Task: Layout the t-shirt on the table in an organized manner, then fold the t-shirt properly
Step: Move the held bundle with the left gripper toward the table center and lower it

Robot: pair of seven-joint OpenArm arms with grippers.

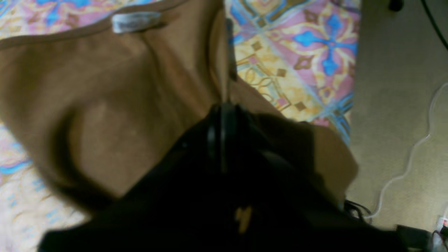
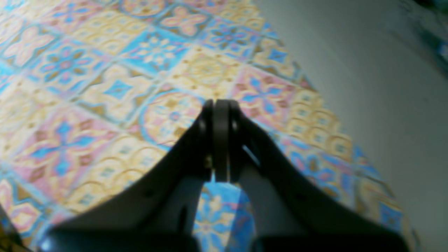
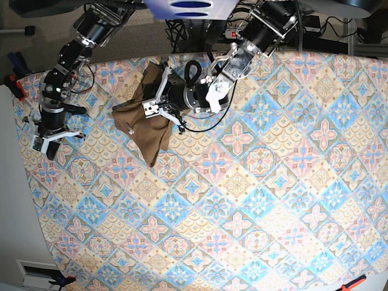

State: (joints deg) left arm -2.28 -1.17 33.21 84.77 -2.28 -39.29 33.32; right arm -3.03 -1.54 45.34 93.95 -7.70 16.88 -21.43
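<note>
The tan-brown t-shirt (image 3: 145, 124) lies bunched in a crumpled heap on the far left part of the table (image 3: 254, 200). My left gripper (image 3: 157, 103) is over the middle of the shirt. In the left wrist view the left gripper (image 1: 222, 105) is shut on a raised fold of the t-shirt (image 1: 105, 105), and a grey neck label (image 1: 134, 21) shows by the collar seam. My right gripper (image 3: 51, 140) is at the table's left edge, apart from the shirt. In the right wrist view the right gripper (image 2: 220, 103) is shut and empty above the patterned table (image 2: 105, 87).
The table's edge and grey floor (image 2: 367, 87) are close to the right gripper. Carpet with a white cable (image 1: 409, 164) lies beyond the table edge near the left gripper. Clamps (image 3: 13, 73) sit at the table's far left corner.
</note>
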